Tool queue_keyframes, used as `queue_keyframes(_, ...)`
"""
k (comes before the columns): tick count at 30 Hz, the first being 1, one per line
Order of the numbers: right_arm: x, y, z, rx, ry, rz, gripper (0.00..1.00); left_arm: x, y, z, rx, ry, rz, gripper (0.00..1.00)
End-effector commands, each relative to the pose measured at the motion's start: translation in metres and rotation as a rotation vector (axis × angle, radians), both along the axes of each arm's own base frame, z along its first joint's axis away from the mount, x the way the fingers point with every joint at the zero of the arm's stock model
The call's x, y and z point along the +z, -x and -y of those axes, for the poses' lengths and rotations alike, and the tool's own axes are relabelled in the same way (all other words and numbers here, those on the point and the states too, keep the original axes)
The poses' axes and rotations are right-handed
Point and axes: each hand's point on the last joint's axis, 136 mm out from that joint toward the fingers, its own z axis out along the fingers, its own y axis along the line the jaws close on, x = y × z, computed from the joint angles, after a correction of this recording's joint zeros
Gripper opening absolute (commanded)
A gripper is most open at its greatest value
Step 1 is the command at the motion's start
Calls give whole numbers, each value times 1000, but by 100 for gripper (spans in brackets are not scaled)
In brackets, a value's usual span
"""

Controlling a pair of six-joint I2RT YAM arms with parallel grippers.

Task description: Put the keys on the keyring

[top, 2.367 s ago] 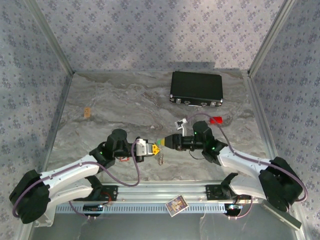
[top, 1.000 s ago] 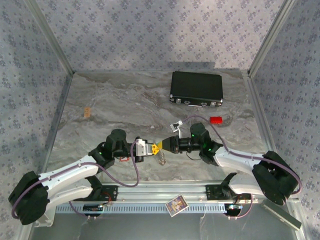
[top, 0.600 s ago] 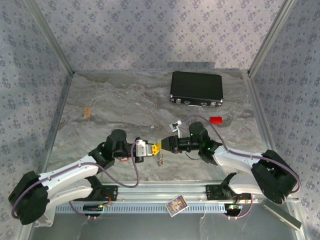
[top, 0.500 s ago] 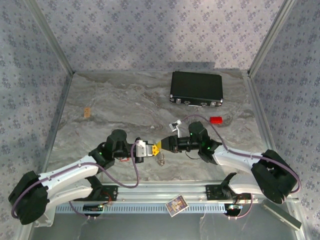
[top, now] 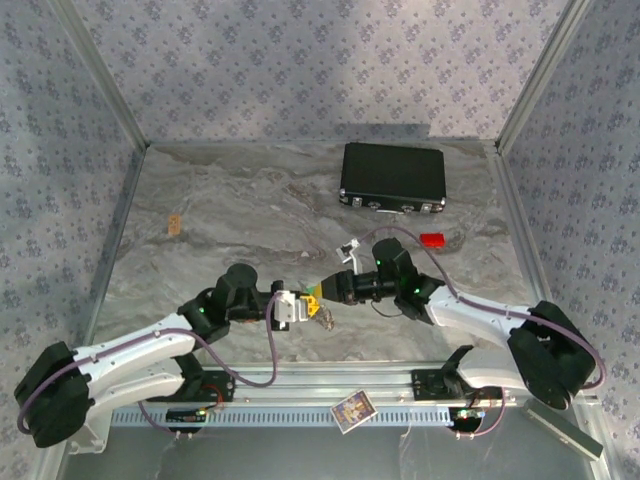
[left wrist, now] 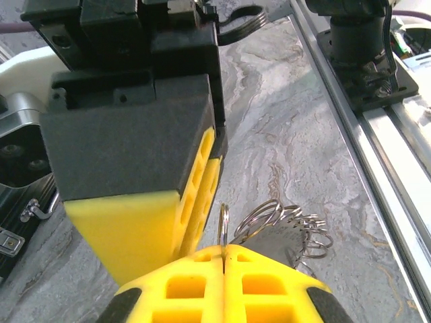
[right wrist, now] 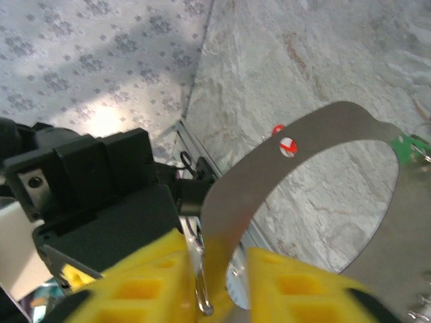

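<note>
1. I judge the step in hand to be a handing-over of the keyring (left wrist: 224, 227). The two hands meet tip to tip above the front middle of the tabletop (top: 220, 230), with the ring between them.
2. To do this well, I should hold the left hand (left wrist: 224, 269) firm and without any turning, so that the ring stands on its edge and an opening is free for a key.
3. The right hand (right wrist: 219, 291) should come away slowly and straight back. A sideways pull may drag the loose silvery loops (left wrist: 289, 223) that hang behind the ring and twist it out of the grip.
4. Left hand: it is fully closed, and the thin ring stands up from the seam between its yellow fingertips.
5. Right hand: its fingers (right wrist: 145, 286) stand partly apart. In the gap I see the thin ring close to one finger and a wide silvery band (right wrist: 303, 134) curving upward. I cannot tell whether the fingers press on either of them.
6. No key looks threaded yet. The red key (top: 432, 240) lies on the tabletop near the black case (top: 392, 178). The green and white key (top: 350, 250) is at the fingertips, between the two hands.
</note>
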Motion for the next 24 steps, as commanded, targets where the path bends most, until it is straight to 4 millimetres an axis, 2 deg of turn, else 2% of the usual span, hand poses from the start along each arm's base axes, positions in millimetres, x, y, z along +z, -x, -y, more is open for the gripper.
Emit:
queue_keyframes(1, 7, 1, 11, 19, 48, 60, 37, 2, -2, -1, 11, -29, 83, 0)
queue_keyframes(3, 9, -1, 25, 11, 136, 143, 40, 3, -2, -1, 18, -25, 93, 0)
queue_keyframes(7, 21, -7, 53, 35, 325, 465, 40, 11, -6, -2, 48, 8, 84, 0)
queue_keyframes(10, 33, -13, 59, 77, 375, 725, 39, 16, -5, -3, 53, 34, 33, 0)
queue_keyframes(12, 40, -9, 56, 138, 367, 884, 38, 18, -4, -4, 59, 50, -3, 0)
queue_keyframes(14, 44, 6, 49, 253, 335, 1070, 38, 21, -4, -5, 62, 69, -45, 0)
queue_keyframes(16, 43, 20, 43, 354, 333, 1237, 38, 24, -6, -6, 73, 80, -83, 0)
queue_keyframes(18, 37, 26, 38, 430, 382, 1361, 38, 25, -7, -7, 78, 77, -118, 0)
queue_keyframes(24, 34, 19, 22, 459, 382, 1384, 25, 23, -7, -7, 80, 84, -181, 0)
